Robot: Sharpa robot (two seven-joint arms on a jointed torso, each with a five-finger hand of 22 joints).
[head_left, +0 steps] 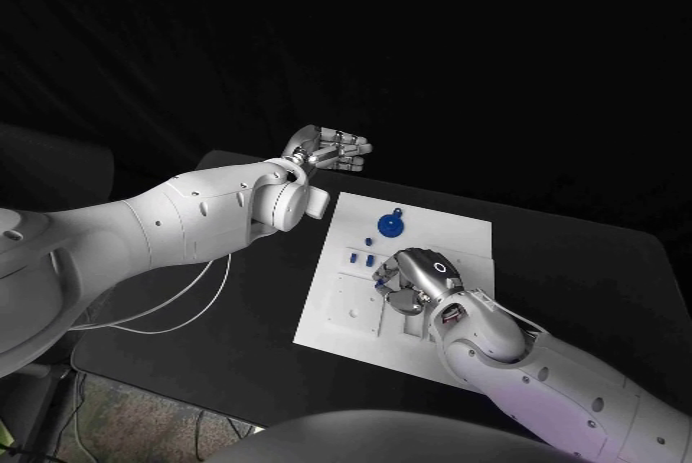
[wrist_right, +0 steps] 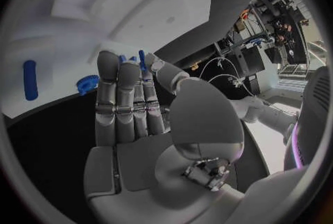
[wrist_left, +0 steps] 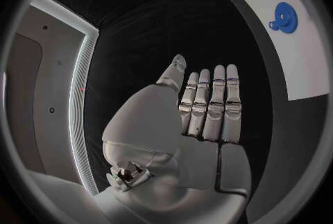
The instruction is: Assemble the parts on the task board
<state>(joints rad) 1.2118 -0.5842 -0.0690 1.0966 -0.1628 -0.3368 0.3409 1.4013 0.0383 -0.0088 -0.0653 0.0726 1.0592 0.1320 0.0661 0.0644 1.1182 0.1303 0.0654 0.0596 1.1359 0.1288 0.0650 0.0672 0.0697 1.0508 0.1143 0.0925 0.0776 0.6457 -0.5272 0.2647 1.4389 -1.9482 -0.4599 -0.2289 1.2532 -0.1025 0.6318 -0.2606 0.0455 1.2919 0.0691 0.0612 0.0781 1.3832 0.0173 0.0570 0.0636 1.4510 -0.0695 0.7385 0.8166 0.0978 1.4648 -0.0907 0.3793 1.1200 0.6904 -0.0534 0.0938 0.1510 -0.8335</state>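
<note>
The white task board (head_left: 361,303) lies in the middle of the black table. A blue gear (head_left: 389,224) sits near the board's far edge, and small blue parts (head_left: 351,251) stand closer to the middle. My right hand (head_left: 411,280) is low over the board's centre. In the right wrist view its thumb and fingertips (wrist_right: 128,71) close round a small blue part (wrist_right: 141,59). That view also shows a blue peg (wrist_right: 29,80) and a blue toothed piece (wrist_right: 86,84) on the board. My left hand (head_left: 329,148) is raised beyond the board's far left corner, fingers (wrist_left: 211,102) straight and together, holding nothing. The blue gear (wrist_left: 284,17) lies off to its side.
The black table (head_left: 188,313) runs wide on both sides of the board. White cables (head_left: 173,308) hang under my left arm. The board has raised white fixtures (head_left: 353,308) near its front half.
</note>
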